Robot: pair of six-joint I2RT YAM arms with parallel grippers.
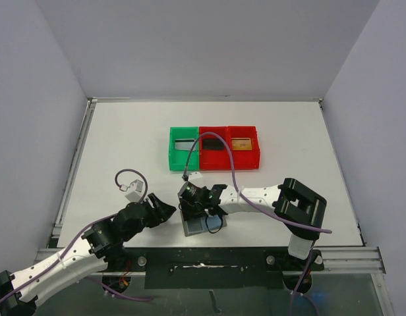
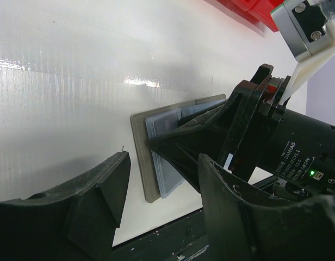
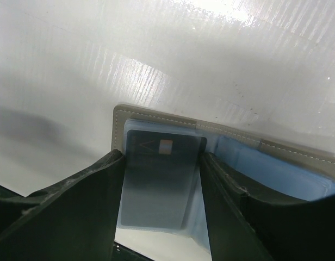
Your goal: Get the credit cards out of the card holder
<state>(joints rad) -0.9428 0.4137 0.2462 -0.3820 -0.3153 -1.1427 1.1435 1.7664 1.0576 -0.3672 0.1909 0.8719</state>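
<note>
"DAMIAO" on black wrist motor point(image 2: 291, 156)

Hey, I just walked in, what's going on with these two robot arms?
The card holder lies open on the table, near the arms' bases. The right gripper is down on it, its fingers either side of a dark card that sits in a pocket. Whether they pinch it yet is unclear. The left gripper is open just beside the holder, holding nothing.
</note>
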